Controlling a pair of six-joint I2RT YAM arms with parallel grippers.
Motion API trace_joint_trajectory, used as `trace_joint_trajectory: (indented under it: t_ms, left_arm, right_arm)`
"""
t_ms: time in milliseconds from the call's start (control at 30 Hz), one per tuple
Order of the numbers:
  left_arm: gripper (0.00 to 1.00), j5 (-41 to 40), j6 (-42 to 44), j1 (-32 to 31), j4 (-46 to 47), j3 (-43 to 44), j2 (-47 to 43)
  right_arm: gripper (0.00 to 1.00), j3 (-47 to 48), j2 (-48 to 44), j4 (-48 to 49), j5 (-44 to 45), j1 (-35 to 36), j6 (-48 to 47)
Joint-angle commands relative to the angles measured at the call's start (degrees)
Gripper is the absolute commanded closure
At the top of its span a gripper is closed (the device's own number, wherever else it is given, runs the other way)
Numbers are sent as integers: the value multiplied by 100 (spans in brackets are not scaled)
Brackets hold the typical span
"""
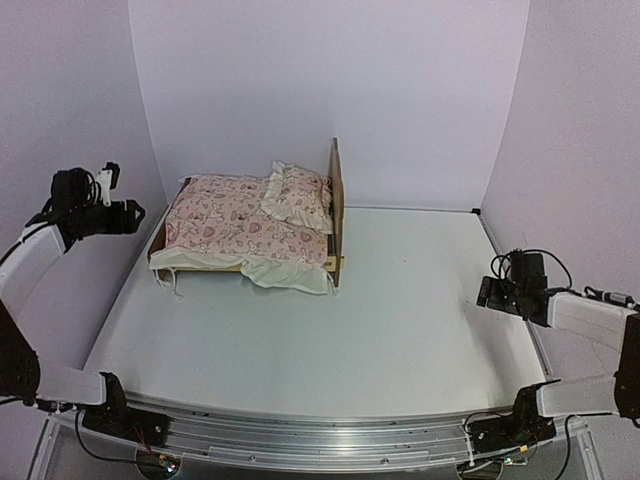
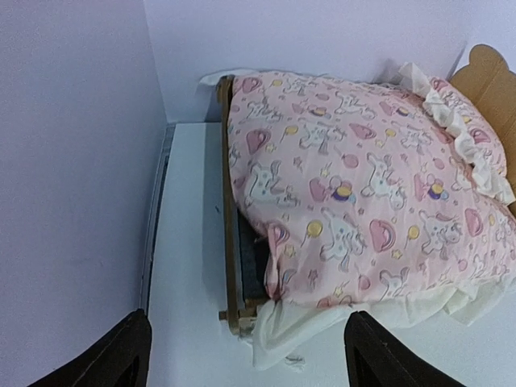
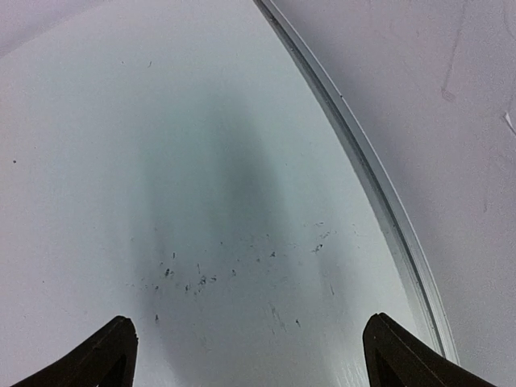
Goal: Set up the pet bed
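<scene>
The pet bed (image 1: 337, 200) stands at the back left of the table, its plywood headboard upright on the right end. A pink printed mattress cushion (image 1: 235, 222) fills the frame, and a small ruffled pillow (image 1: 297, 196) leans against the headboard. The cushion's cream ruffle (image 1: 290, 275) spills over the near rail. My left gripper (image 1: 127, 214) hovers left of the bed's foot end, open and holding nothing. The left wrist view looks down on the foot rail (image 2: 229, 242), cushion (image 2: 355, 185), pillow (image 2: 463, 133) and headboard (image 2: 492, 72). My right gripper (image 1: 489, 292) sits low at the far right, open over bare table (image 3: 242, 161).
White walls close in the table on the left, back and right. A raised rim (image 3: 379, 201) runs along the table's right edge beside my right gripper. The left wall (image 2: 72, 177) is close beside the bed's foot end.
</scene>
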Motion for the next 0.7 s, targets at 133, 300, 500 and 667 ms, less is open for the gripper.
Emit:
trace_joint_trajectory:
  t_ms: [133, 300, 500, 667]
  left_arm:
    - [1, -507, -822, 249, 2275, -2813, -1550]
    - [1, -100, -1441, 656, 3088, -3970, -1824]
    - [0, -183, -2069, 1022, 2998, -4286, -1961]
    - [0, 16, -1963, 1153, 2974, -4364, -2045]
  right_arm:
    - [2, -1430, -253, 2325, -287, -118, -502]
    - [2, -1752, 42, 2923, -495, -122, -570]
    - [2, -1960, 627, 3552, -600, -121, -615]
    - [2, -2051, 1084, 4470, -598, -123, -661]
